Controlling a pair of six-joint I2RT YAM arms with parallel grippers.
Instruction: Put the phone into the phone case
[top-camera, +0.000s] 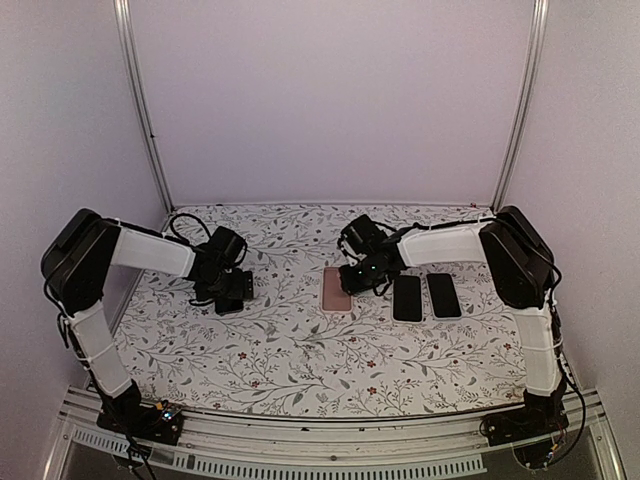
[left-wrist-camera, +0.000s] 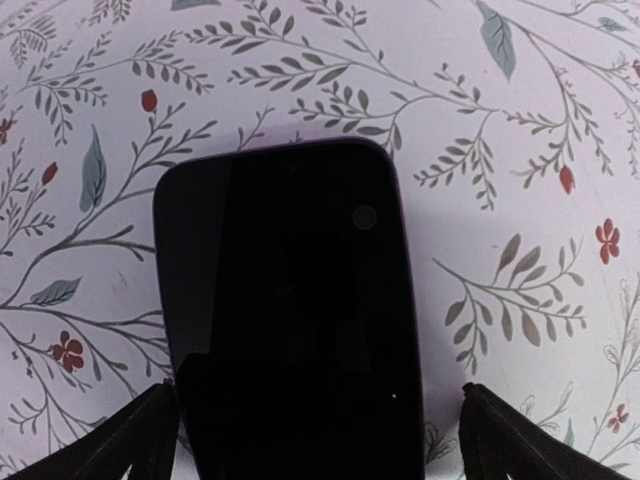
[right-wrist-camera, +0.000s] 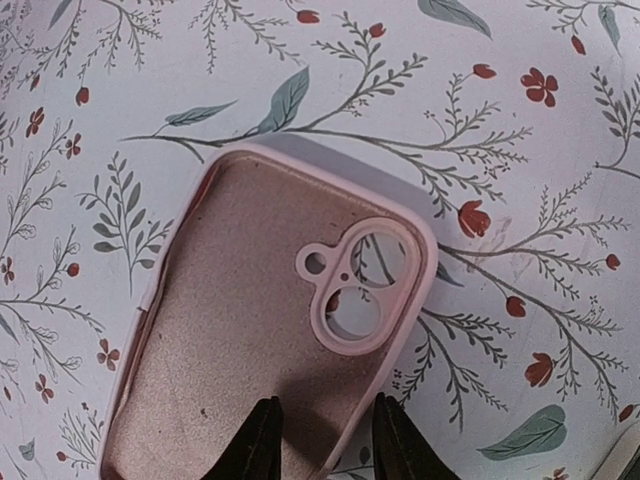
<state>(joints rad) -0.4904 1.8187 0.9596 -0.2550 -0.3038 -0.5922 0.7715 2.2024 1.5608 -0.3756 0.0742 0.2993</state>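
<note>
A black phone (left-wrist-camera: 285, 310) lies flat on the floral table, also seen in the top view (top-camera: 233, 302). My left gripper (left-wrist-camera: 318, 445) is open wide just above it, one finger on each long side of the phone, and shows in the top view (top-camera: 226, 285). The pink phone case (right-wrist-camera: 250, 340) lies inside-up with its camera cut-out showing, mid-table in the top view (top-camera: 336, 291). My right gripper (right-wrist-camera: 325, 450) hangs low over the case's corner with its jaws a narrow gap apart, the case's right rim between them. It shows in the top view (top-camera: 357, 275).
Two more black phones (top-camera: 407, 298) (top-camera: 443, 295) lie side by side right of the case, under the right forearm. White walls and metal frame posts close in the table at the back and sides.
</note>
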